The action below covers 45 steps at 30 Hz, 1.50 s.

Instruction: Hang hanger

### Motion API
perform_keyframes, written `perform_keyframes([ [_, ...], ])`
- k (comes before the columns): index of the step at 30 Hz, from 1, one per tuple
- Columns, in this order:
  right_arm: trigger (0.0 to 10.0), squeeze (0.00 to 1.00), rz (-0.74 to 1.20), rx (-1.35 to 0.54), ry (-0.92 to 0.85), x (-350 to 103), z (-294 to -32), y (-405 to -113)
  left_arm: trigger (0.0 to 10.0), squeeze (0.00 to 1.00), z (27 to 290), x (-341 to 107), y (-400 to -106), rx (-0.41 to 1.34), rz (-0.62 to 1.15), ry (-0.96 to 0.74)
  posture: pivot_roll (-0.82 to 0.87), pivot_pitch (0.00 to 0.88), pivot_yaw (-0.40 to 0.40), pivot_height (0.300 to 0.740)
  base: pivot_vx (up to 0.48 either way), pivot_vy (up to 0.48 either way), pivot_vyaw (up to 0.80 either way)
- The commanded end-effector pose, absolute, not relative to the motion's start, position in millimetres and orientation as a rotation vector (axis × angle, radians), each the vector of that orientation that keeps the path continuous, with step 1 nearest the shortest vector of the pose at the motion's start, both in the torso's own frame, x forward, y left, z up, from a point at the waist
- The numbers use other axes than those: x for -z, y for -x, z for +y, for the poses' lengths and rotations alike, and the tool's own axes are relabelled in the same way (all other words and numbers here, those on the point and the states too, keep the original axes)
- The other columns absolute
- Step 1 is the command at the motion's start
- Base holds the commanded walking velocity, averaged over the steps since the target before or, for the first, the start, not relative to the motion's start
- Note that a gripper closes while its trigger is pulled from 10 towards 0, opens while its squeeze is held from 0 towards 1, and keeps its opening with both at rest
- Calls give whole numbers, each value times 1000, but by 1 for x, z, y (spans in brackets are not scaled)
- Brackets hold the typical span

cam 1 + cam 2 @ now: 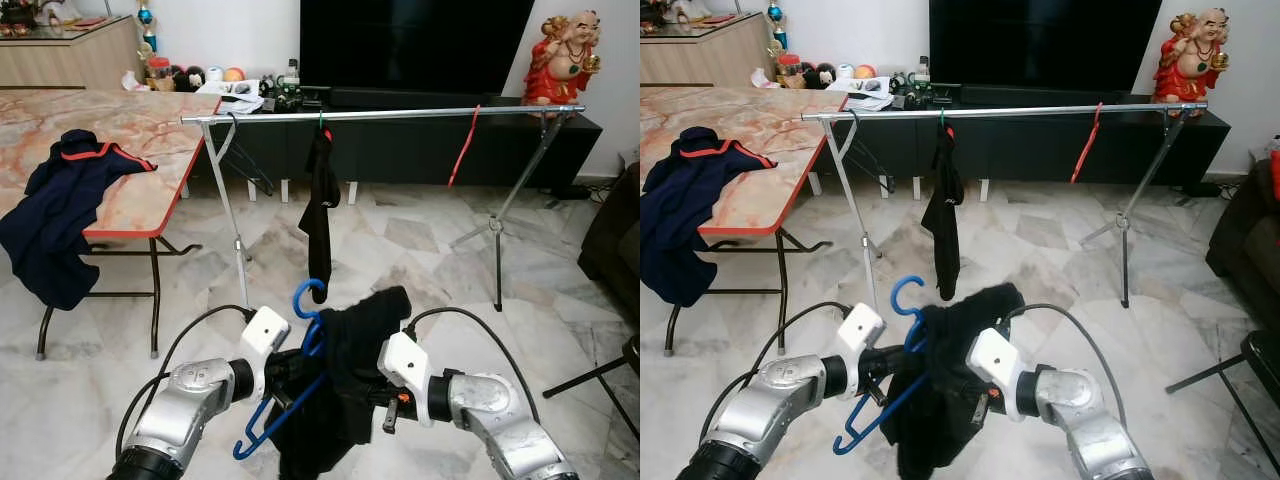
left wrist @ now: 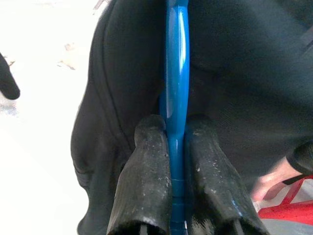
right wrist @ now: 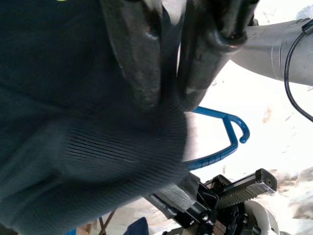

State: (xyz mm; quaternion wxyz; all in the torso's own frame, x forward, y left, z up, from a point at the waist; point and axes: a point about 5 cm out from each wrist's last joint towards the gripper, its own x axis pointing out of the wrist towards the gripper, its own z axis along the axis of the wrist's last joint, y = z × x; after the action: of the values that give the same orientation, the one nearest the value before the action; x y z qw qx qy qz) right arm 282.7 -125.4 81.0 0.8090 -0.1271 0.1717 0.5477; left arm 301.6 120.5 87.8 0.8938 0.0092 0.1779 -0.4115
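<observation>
Over the marble-patterned table (image 1: 150,190) at far left lies a navy garment with red trim (image 1: 60,215), drooping off the edge. Nearer, the left gripper (image 2: 176,147) has its two black fingers (image 2: 146,166) pressed against the blue plastic hanger (image 1: 300,375), pinching its bar low in front of the robot. A black garment (image 1: 350,370) drapes on that hanger, and the right gripper (image 3: 171,68) pinches its cloth between closed fingers. Beyond, a silver metal clothes rail (image 1: 400,114) carries a black hanger (image 1: 240,150), a hanging black garment (image 1: 322,215) and a red hanger (image 1: 462,150). A red-lidded jar can be made out at the back left.
</observation>
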Motion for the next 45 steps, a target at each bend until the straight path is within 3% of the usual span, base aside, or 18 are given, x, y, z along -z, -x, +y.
perform_keyframes([
  [1, 10000, 1000, 376, -1181, 278, -80, -125, -282, 10000, 0, 117, -106, -308, 863, 281, -26, 115, 0, -29, 740, 0, 0, 0],
  [16, 10000, 1000, 498, -1231, 346, -64, -134, -261, 10000, 0, 119, -106, -312, 820, 263, -33, 110, 0, -31, 740, 0, 0, 0],
  [18, 10000, 1000, 463, -1194, 381, -68, -139, -265, 10000, 0, 120, -106, -312, 818, 266, -39, 106, 0, -32, 740, 0, 0, 0],
  [19, 10000, 1000, 360, -1039, 361, -86, -149, -285, 10000, 0, 124, -101, -310, 826, 285, -70, 100, 0, -31, 740, 0, 0, 0],
  [24, 10000, 1000, 242, -813, 375, -114, -170, -313, 10000, 0, 127, -96, -308, 838, 311, -102, 94, 0, -32, 740, 0, 0, 0],
  [25, 10000, 804, 196, -754, 361, -124, -176, -322, 10000, 0, 128, -94, -307, 848, 321, -116, 93, 0, -33, 740, 0, 0, 0],
  [26, 10000, 804, 178, -735, 349, -128, -177, -324, 10000, 0, 128, -93, -306, 854, 325, -120, 93, 0, -33, 740, 0, 0, 0],
  [27, 10000, 0, 161, -726, 330, -132, -178, -327, 10000, 0, 128, -93, -305, 860, 329, -123, 92, 0, -33, 740, 0, 0, 0],
  [30, 10000, 0, 137, -781, 314, -140, -176, -331, 10000, 0, 128, -93, -303, 889, 331, -135, 95, 0, -33, 740, 0, 0, 0],
  [34, 10000, 0, 223, -1076, 420, -135, -165, -321, 10000, 0, 128, -93, -297, 980, 333, -199, 93, 0, -36, 740, 0, 0, 0],
  [38, 10000, 0, 267, -1114, 464, -133, -168, -327, 10000, 0, 129, -92, -292, 1037, 342, -253, 92, 0, -40, 740, 0, 0, 0],
  [40, 10000, 0, 304, -1226, 448, -136, -170, -326, 10000, 0, 130, -92, -290, 1082, 336, -307, 100, 0, -43, 740, 0, 0, 0],
  [41, 10000, 220, 316, -1253, 444, -137, -170, -326, 10000, 0, 130, -92, -290, 1091, 337, -314, 100, 0, -43, 740, 0, 0, 0],
  [42, 10000, 855, 324, -1267, 442, -137, -170, -325, 10000, 0, 130, -92, -290, 1097, 338, -316, 100, 0, -43, 740, 0, 0, 0],
  [43, 10000, 855, 337, -1299, 432, -137, -170, -324, 10000, 0, 129, -92, -289, 1117, 336, -323, 100, 0, -43, 740, 0, 0, 0],
  [44, 10000, 1000, 354, -1327, 421, -137, -171, -324, 10000, 0, 129, -93, -288, 1133, 331, -328, 100, 0, -43, 740, 0, 0, 0],
  [45, 10000, 1000, 386, -1363, 425, -136, -173, -323, 10000, 0, 128, -94, -287, 1150, 325, -329, 103, 0, -47, 740, 0, 0, 0],
])
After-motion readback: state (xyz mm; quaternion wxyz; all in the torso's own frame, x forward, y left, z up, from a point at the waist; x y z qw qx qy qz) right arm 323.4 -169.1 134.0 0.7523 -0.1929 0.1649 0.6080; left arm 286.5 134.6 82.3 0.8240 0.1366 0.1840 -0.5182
